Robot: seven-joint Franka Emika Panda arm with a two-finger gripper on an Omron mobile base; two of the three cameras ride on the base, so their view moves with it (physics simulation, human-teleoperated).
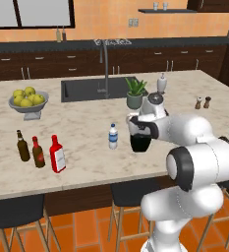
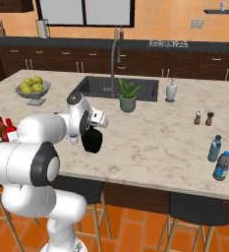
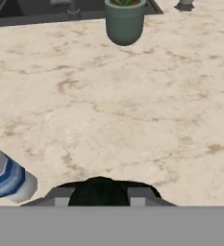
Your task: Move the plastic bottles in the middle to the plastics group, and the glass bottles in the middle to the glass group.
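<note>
The squat black bottle [image 1: 140,142] stands near the counter's front edge, and my gripper [image 1: 139,129] is shut on its thin neck from above. In the hand view its dark top [image 3: 99,191] sits between the fingers. The small clear water bottle [image 1: 113,136] with its blue band stands just to its left, close by [image 3: 6,177]. The flat red white-labelled bottle [image 1: 57,154] stands at the far left beside the dark-red bottle [image 1: 38,152] and the slim brown bottle [image 1: 21,146]. Two teal-blue bottles [image 2: 214,148] [image 2: 222,166] stand at the far right.
A potted plant [image 1: 134,94] and the sink [image 1: 86,89] with its faucet lie behind the gripper. A fruit bowl [image 1: 28,101] stands at the back left, and salt and pepper shakers [image 1: 202,102] at the right. Stools [image 1: 130,194] stand below the counter's front edge.
</note>
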